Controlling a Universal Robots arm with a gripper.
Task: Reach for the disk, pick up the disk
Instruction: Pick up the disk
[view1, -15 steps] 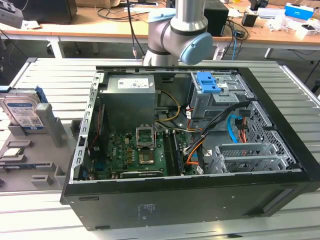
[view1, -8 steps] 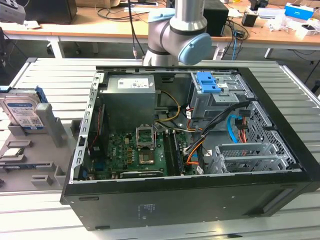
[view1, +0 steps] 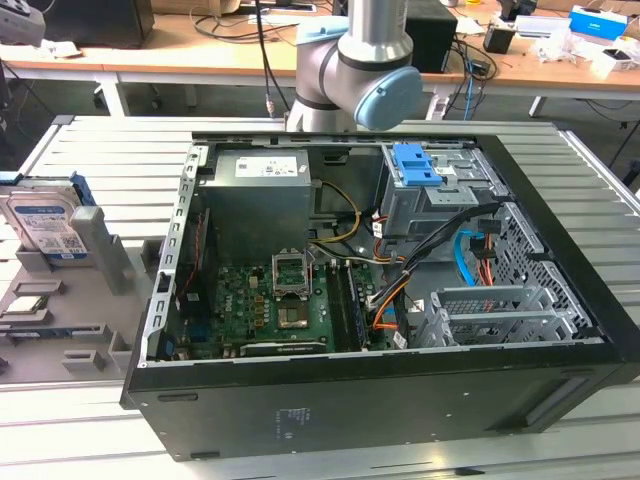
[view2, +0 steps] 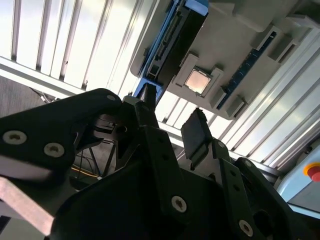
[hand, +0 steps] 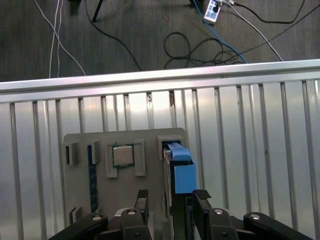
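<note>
The disk (view1: 40, 222), silver with a white-and-blue label and blue side rails, stands on edge in a slot of the grey holder (view1: 70, 335) at the exterior view's left, outside the computer case. The disk's (hand: 178, 167) blue rail faces up in the first wrist view, and the disk (view2: 169, 42) appears as a dark edge in the second wrist view. My gripper (hand: 171, 200) is open above it, a little way off, one finger (hand: 142, 199) to each side of the disk's line. Nothing is between the fingers. My gripper (view2: 171, 117) stands open in the second wrist view too.
The open black computer case (view1: 380, 400) sits mid-table, with a blue bracket (view1: 415, 165) on its metal cage. The arm (view1: 350, 60) rises behind it. The holder (hand: 150, 137) also carries a square chip (hand: 122, 156) and a blue strip (hand: 91, 175). The slatted table's edge (hand: 160, 80) and floor cables lie beyond.
</note>
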